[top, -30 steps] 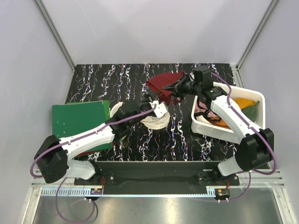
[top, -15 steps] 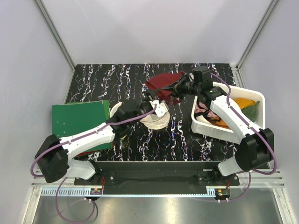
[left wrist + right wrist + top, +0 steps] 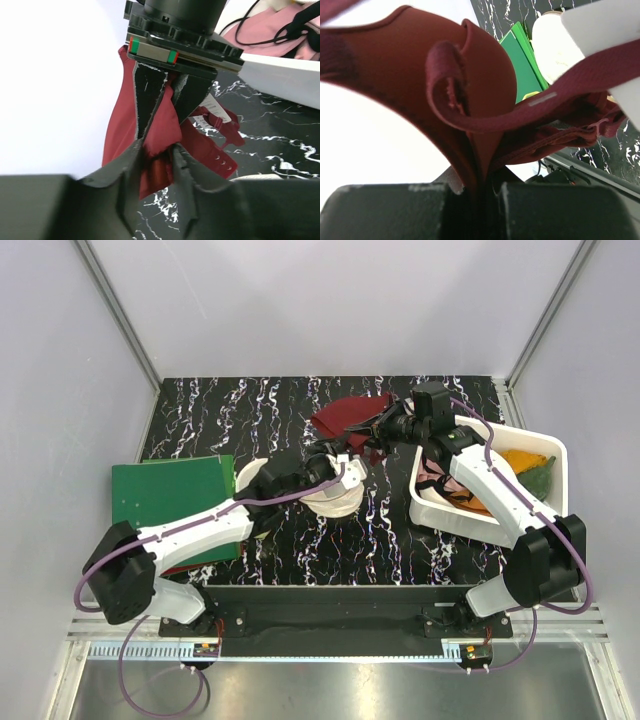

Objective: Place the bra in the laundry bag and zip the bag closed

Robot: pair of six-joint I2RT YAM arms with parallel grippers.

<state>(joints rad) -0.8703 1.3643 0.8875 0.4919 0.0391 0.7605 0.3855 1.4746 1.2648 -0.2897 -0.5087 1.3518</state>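
Observation:
The dark red bra (image 3: pixel 345 418) hangs above the back middle of the table. My right gripper (image 3: pixel 360 430) is shut on a fold of it, seen in the right wrist view (image 3: pixel 482 187), with a cup (image 3: pixel 420 65) and strap above the jaws. My left gripper (image 3: pixel 338 453) reaches in level from the front left. Its fingers (image 3: pixel 127 170) are closed around a bunch of bra fabric (image 3: pixel 157 155) just under the right gripper's fingertips (image 3: pixel 170 95). The cream-white laundry bag (image 3: pixel 332 500) lies on the table under the left wrist, partly hidden by the arm.
A green board (image 3: pixel 170 495) lies at the left. A white bin (image 3: pixel 555 455) at the right holds orange (image 3: pixel 520 460) and green (image 3: pixel 540 480) cloths and a pink one. The back wall stands just behind the bra.
My left gripper has closed on the bra just under the right gripper. The right gripper has held the bra nearly still.

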